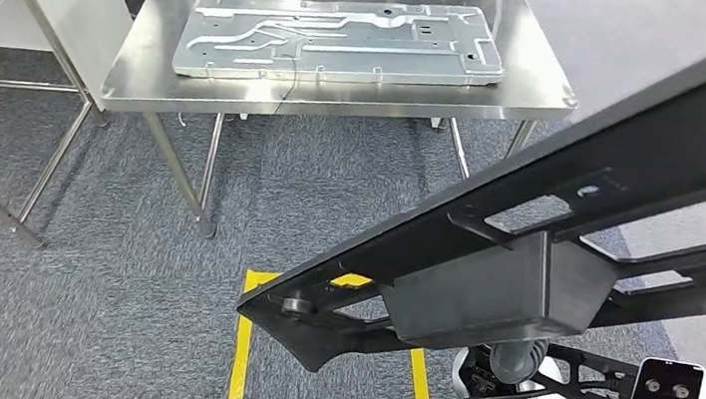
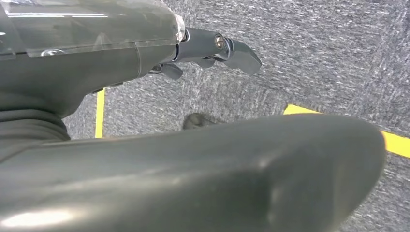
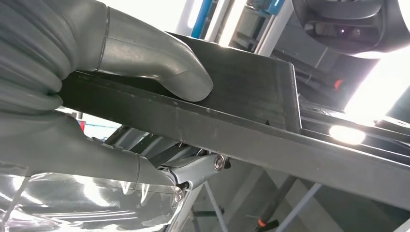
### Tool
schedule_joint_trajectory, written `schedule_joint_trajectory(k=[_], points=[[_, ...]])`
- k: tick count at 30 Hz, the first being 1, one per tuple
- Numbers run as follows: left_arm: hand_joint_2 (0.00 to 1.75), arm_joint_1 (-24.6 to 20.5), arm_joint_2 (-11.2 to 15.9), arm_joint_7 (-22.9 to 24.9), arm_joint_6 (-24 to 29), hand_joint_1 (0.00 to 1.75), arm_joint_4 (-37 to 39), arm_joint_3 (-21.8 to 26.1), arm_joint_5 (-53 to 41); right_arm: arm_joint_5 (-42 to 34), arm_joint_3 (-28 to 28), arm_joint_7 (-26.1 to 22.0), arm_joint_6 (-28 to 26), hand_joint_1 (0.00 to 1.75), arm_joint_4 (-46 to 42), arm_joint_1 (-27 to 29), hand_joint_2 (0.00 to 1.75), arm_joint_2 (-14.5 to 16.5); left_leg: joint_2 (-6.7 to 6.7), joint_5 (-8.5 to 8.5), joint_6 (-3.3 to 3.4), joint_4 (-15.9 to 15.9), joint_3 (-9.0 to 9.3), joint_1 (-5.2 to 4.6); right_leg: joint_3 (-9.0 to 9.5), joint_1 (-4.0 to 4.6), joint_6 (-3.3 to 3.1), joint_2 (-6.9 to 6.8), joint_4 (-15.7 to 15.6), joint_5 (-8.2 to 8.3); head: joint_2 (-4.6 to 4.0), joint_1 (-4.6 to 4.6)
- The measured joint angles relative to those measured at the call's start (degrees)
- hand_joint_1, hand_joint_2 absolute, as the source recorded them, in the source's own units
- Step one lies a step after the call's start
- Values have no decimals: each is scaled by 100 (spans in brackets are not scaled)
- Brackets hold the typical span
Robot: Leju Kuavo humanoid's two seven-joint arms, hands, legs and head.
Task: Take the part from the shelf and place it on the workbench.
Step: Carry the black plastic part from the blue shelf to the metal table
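Part (image 1: 527, 219) up in the air now, a long dark flat frame cutting across the near right of the head view, well apart from the surface (image 1: 142, 75) at the far side. It reads as stiff metal or hard plastic: thin rails, cut-outs, a boxy block under its middle. Long and rigid like that, it should not sag, but its length will give it plenty of leverage against one grip, so I would judge it awkward more than heavy. Smooth dark edges could slip, too. The sensible hold is on a flat rail close to the block, near the balance point, and that seems to be about where it is being held.

Right hand (image 3: 121, 96) has it: in the right wrist view the thick thumb lies pressed on one face of the rail and the darker fingers (image 3: 193, 171) wrap the opposite face, the edge clamped between them. Firm pinch, by the look of it. The forearm comes in low at the near right of the head view.

Left hand (image 2: 208, 50) hangs over the grey carpet and yellow floor tape (image 2: 396, 142), holding nothing; its fingers look partly curled, but I cannot tell whether they are spread or closed.

A silver plate (image 1: 337, 42) already lies flat on the surface.
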Motion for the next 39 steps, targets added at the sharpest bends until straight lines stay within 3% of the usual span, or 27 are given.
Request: schedule_joint_trajectory(k=[2, 3, 4, 8, 10, 13, 14, 15, 18, 19, 20, 23, 24, 26, 27, 29, 30, 31, 33, 35, 37, 39], points=[[0, 12, 7, 1, 0, 0, 0, 5, -20, 1, -2, 0, 21, 175, -27, 13, 175, 20, -36, 570, 40, -691, 131, -6, 136, 1, 29, 39, 2, -102, -1, 1], [0, 14, 11, 2, -1, 0, 0, 7, -28, 5, -3, 0, 24, 175, -40, 20, 175, 31, -58, 733, 72, -954, 194, -20, 185, 4, 56, 62, 0, -151, 0, 1], [0, 16, 16, 2, -2, 0, 0, 9, -31, 10, -4, 0, 21, 175, -50, 27, 175, 39, -78, 830, 108, -1110, 241, -37, 216, 7, 88, 80, -12, -194, 0, 1], [0, 9, 25, -4, -14, 0, 0, 13, -42, 67, -5, -1, -61, 175, -106, 43, 175, 56, -69, 856, 278, -1264, 404, -42, 267, 13, 235, 66, 134, -238, 0, 0], [0, -7, 25, -11, -21, 0, 0, 17, -61, 99, -5, -1, -108, 175, -131, 31, 175, 56, -56, 830, 328, -1312, 520, -29, 0, 8, 269, -16, 613, -392, 0, 1], [0, -9, 26, -16, -27, 0, 0, 27, -85, 120, -5, 0, -128, 175, -139, 48, 175, 54, -45, 716, 353, -1325, 637, -39, -703, 1, 314, -62, 1540, -767, 0, 2], [0, -4, 26, -16, -28, 0, 0, 35, -86, 120, -5, 0, -128, 175, -139, 56, 175, 54, -45, 662, 349, -1325, 698, -41, -839, 0, 319, -64, 1593, -782, 0, 2], [0, 1, 26, -16, -30, 0, 0, 46, -86, 120, -5, 0, -125, 175, -141, 60, 175, 54, -46, 600, 342, -1325, 776, -43, -887, 1, 310, -65, 1454, -675, 0, 2], [0, 10, 25, -16, -26, 0, 2, 90, -88, 133, -4, -1, -93, 175, -157, 64, 175, 54, -50, 404, 298, -1322, 1020, -61, -720, 24, 226, -101, 447, 169, 0, 1], [0, 6, 25, -16, -22, 0, 2, 102, -89, 144, -3, -1, -86, 175, -167, 67, 175, 55, -52, 344, 270, -1327, 1062, -66, -671, 42, 193, -110, 251, 352, 0, -1], [0, 2, 24, -15, -18, 0, 3, 111, -89, 158, -1, -1, -86, 175, -183, 70, 175, 55, -53, 306, 235, -1316, 1103, -68, -645, 57, 158, -109, 166, 423, 0, -3], [0, -30, 22, -19, -13, 0, 0, 132, -89, 209, 1, 0, -99, 175, -267, 54, 175, 57, -41, 319, 131, -1150, 1123, -59, -491, 45, 53, -72, 91, 347, 0, -5], [0, -42, 18, -24, -16, 0, -1, 139, -90, 221, 2, -1, -99, 175, -292, 43, 175, 59, -37, 324, 105, -954, 1028, -53, -419, 34, 22, -73, 62, 318, 0, -4], [0, -49, 9, -33, -21, 0, -2, 149, -93, 237, 3, -1, -102, 175, -324, 31, 175, 65, -31, 194, 49, -339, 657, -33, -293, 21, -21, -77, 22, 242, 0, -5], [0, -44, 8, -35, -22, 0, -2, 152, -95, 239, 3, -1, -109, 175, -327, 29, 175, 67, -31, 46, 18, -26, 417, -20, -239, 21, -32, -73, 18, 192, 0, -5], [0, -20, 9, -35, -22, 0, -2, 157, -105, 242, 3, 0, -141, 175, -328, 34, 175, 67, -31, -170, -26, 240, 61, 1, -107, 18, -28, -52, 19, 76, 0, -4], [0, -12, 9, -35, -22, 0, -2, 158, -112, 243, 3, 0, -158, 175, -329, 35, 175, 67, -30, -132, -33, 130, -4, 7, -25, 15, -18, -42, 19, 12, 0, -4], [0, -8, 9, -35, -22, 0, -2, 158, -122, 243, 3, 0, -170, 175, -330, 35, 175, 67, -30, 55, -33, -145, 9, 10, 67, 12, -5, -38, 18, -55, 0, -4], [0, 7, 10, -35, -21, 0, -2, 160, -135, 244, 3, 0, -177, 175, -331, 38, 175, 65, -25, 669, 6, -824, 112, -3, 226, 11, 36, -34, 13, -189, 0, -4], [0, 9, 13, -31, -16, 0, -2, 161, -144, 267, 3, 0, -172, 175, -352, 41, 175, 62, -17, 1008, 91, -1158, 179, -37, 312, 16, 106, -28, 0, -277, 0, -4], [0, -1, 17, -26, -14, 0, -2, 162, -152, 320, 3, 1, -160, 175, -397, 40, 175, 61, -20, 982, 183, -1203, 249, -51, 354, 22, 184, -29, 7, -285, 0, -5], [0, -1, 17, -28, -19, 0, -2, 166, -158, 373, 3, 1, -154, 175, -446, 35, 175, 61, -28, 958, 258, -1287, 382, -36, 309, 16, 230, -50, 205, -289, 0, -5]])
